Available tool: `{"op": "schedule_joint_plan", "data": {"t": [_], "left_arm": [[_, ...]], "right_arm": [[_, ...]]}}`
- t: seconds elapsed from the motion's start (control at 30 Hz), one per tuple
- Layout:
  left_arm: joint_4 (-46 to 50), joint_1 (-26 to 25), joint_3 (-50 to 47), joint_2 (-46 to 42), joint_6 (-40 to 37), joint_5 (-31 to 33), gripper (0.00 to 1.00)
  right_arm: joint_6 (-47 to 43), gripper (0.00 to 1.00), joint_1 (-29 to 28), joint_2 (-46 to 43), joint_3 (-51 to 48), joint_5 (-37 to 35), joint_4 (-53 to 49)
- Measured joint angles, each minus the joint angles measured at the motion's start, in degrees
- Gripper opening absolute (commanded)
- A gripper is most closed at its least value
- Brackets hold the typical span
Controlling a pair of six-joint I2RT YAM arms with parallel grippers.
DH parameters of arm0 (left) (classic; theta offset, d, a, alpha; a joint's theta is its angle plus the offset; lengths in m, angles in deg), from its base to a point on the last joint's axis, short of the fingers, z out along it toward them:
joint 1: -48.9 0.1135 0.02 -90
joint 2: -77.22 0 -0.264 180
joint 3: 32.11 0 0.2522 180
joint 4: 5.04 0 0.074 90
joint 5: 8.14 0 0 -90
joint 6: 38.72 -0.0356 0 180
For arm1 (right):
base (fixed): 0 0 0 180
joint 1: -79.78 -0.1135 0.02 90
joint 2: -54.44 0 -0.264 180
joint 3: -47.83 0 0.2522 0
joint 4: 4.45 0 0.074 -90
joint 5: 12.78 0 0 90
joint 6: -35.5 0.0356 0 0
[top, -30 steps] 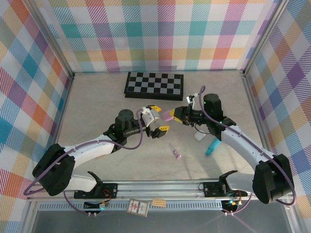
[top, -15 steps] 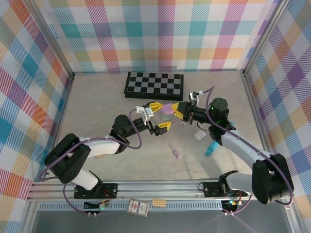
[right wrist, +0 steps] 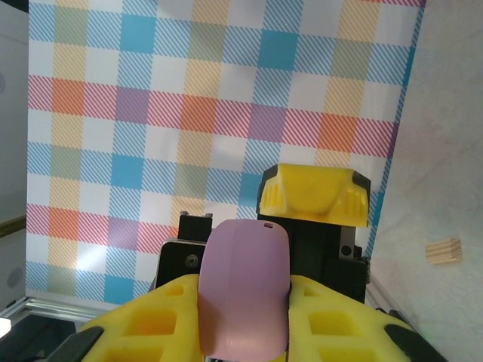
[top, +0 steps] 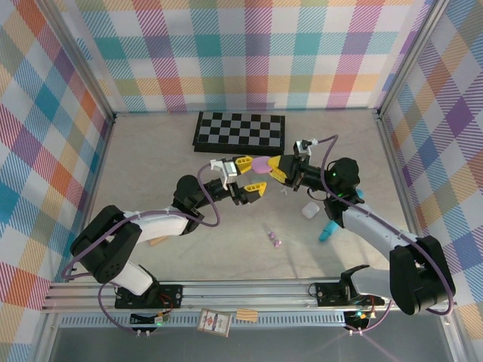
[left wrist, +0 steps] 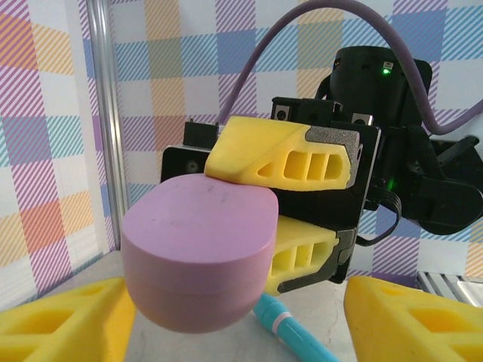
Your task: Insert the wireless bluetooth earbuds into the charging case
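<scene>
A pink-purple charging case [top: 259,165] hangs closed above the table, with my right gripper [top: 275,170] shut on its right end. The left wrist view shows the case [left wrist: 198,256] close up, the right gripper's yellow fingers [left wrist: 279,154] clamped on it behind. In the right wrist view the case [right wrist: 245,294] stands pinched in my right gripper [right wrist: 245,324]. My left gripper [top: 250,177] is open, one finger on each side of the case, and in its own view [left wrist: 241,332] a gap shows beside the right finger. A tiny pink-purple earbud [top: 273,239] lies on the table.
A folded chessboard [top: 240,130] lies at the back. A teal stick [top: 326,230] and a small white object [top: 309,210] lie under the right arm; the stick [left wrist: 294,332] also lies below the case. A tan block [right wrist: 443,250] rests on the table.
My left arm has risen with the case and its jaws have narrowed around it. The right gripper has carried the case up and a little farther back.
</scene>
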Motion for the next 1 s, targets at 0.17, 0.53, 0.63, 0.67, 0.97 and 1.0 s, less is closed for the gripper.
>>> {"op": "schedule_joint_plan", "data": {"t": [0.17,0.53,0.63,0.67,0.97,1.0], "left_arm": [[-0.04,0.00,1.09,0.72,0.26,-0.94,0.61],[0.00,0.33,1.75,1.60,0.26,-1.86,0.45],[0.02,0.44,1.75,1.62,0.48,-2.05,0.40],[0.04,0.44,1.75,1.62,0.52,-2.14,0.38],[0.42,0.63,1.75,1.64,0.94,-3.15,0.28],[0.39,0.63,1.75,1.66,0.94,-3.43,0.28]], "right_arm": [[0.39,0.13,-0.28,0.11,-0.15,0.15,0.31],[0.35,0.13,-0.28,0.02,-0.26,0.85,-0.81],[0.17,0.13,-0.28,-0.15,-0.26,1.01,-1.22],[0.17,0.13,-0.28,-0.22,-0.26,1.11,-1.25],[-0.96,0.45,-0.28,-0.96,-0.22,1.16,-3.34],[-1.75,0.53,-0.28,-1.40,-0.15,0.96,-4.39]]}}
